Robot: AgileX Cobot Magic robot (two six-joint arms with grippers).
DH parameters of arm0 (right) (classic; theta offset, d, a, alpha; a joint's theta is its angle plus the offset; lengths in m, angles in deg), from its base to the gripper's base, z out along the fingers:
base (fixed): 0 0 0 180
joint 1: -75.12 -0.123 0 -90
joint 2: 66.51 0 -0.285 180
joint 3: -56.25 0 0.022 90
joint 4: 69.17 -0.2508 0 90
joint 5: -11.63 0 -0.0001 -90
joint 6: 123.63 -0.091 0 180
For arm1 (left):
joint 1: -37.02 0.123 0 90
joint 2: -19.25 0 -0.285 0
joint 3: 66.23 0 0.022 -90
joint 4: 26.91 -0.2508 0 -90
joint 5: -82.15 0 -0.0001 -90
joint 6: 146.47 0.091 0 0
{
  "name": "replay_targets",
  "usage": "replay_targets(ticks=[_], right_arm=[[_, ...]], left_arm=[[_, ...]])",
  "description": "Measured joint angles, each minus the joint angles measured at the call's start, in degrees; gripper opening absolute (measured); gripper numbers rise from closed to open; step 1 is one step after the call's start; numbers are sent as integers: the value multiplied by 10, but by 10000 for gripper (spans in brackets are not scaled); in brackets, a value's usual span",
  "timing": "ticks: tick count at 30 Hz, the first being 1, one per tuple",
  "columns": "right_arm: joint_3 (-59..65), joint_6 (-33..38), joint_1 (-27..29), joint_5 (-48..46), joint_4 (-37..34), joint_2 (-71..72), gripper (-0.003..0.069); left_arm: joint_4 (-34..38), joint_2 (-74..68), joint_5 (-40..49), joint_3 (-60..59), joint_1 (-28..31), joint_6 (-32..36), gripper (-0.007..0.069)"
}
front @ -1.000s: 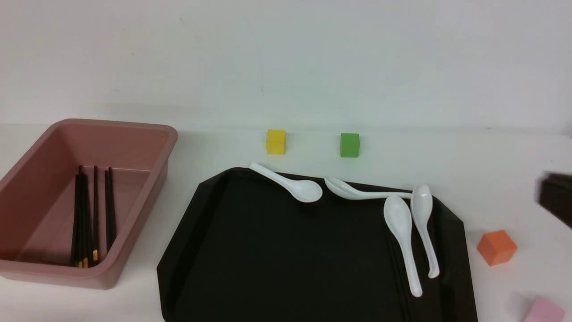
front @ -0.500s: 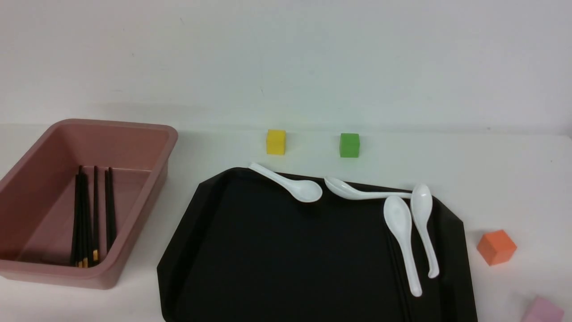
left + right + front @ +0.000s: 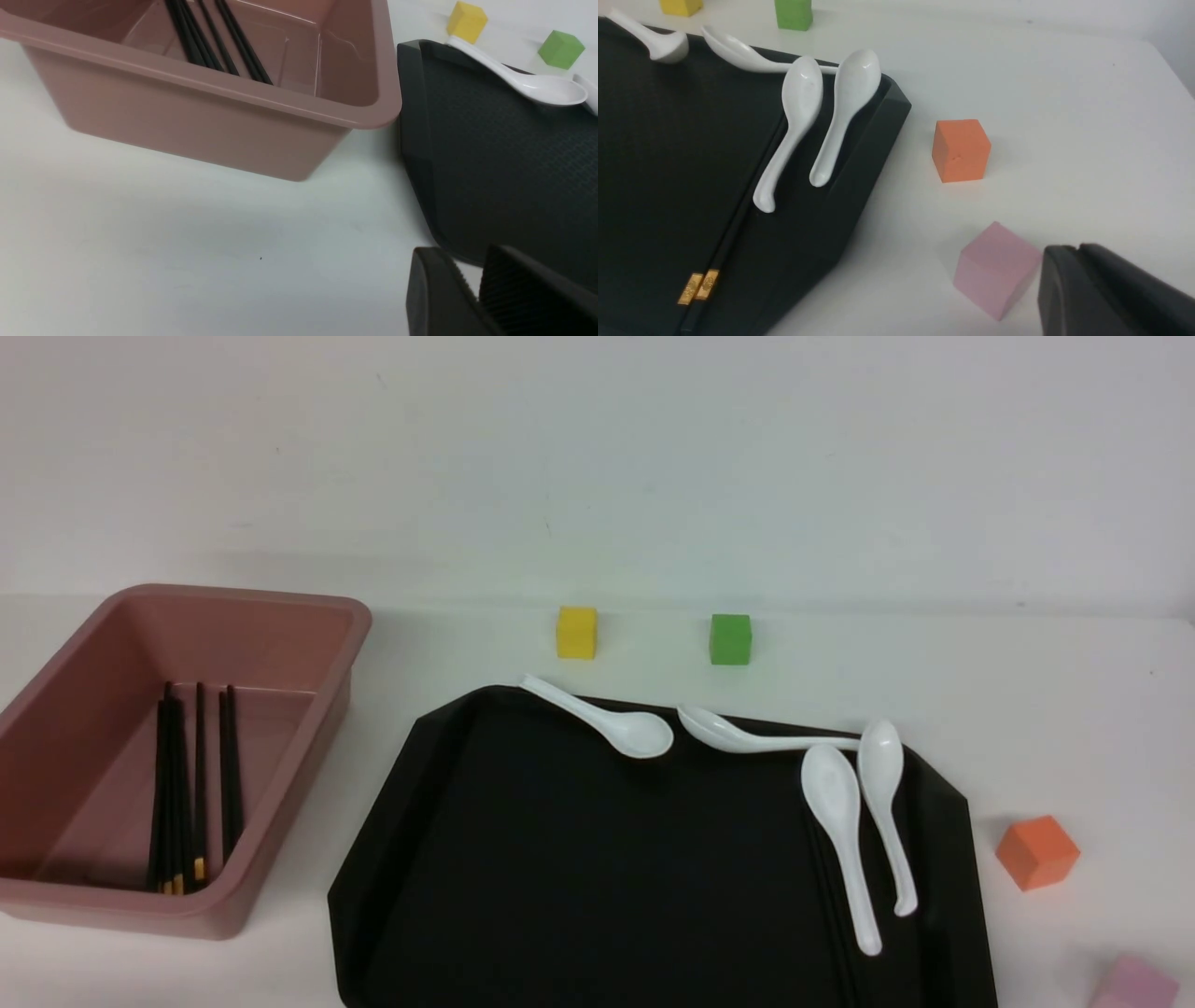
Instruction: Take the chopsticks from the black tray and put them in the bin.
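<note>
Several black chopsticks [image 3: 187, 784] with gold ends lie in the dusty-pink bin [image 3: 308, 602] at the left; they also show in the left wrist view [image 3: 210, 37]. Two more chopsticks [image 3: 698, 287] lie side by side on the black tray [image 3: 579, 877], their far ends running under a white spoon [image 3: 791, 126]; in the front view they are faint lines [image 3: 836, 915]. My left gripper [image 3: 462, 254] is open and empty, over the table by the tray's near left corner. My right gripper [image 3: 1069, 247] is shut and empty, beside a pink cube [image 3: 994, 268]. Neither gripper shows in the front view.
Several white spoons [image 3: 840, 831] lie along the tray's far and right sides. A yellow cube [image 3: 576, 632] and a green cube [image 3: 729, 638] stand behind the tray. An orange cube [image 3: 1036, 851] and the pink cube [image 3: 1134, 985] stand right of it.
A dark part of my right arm showed at the front view's right edge a second ago; it has since drawn back out of that view. Nothing else moved.
</note>
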Motion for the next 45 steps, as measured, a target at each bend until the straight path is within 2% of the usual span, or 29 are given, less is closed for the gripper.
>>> replay_targets(ticks=[45], right_arm=[[0,0,0,0,4,0,112]], left_arm=[[0,0,0,0,0,0,218]])
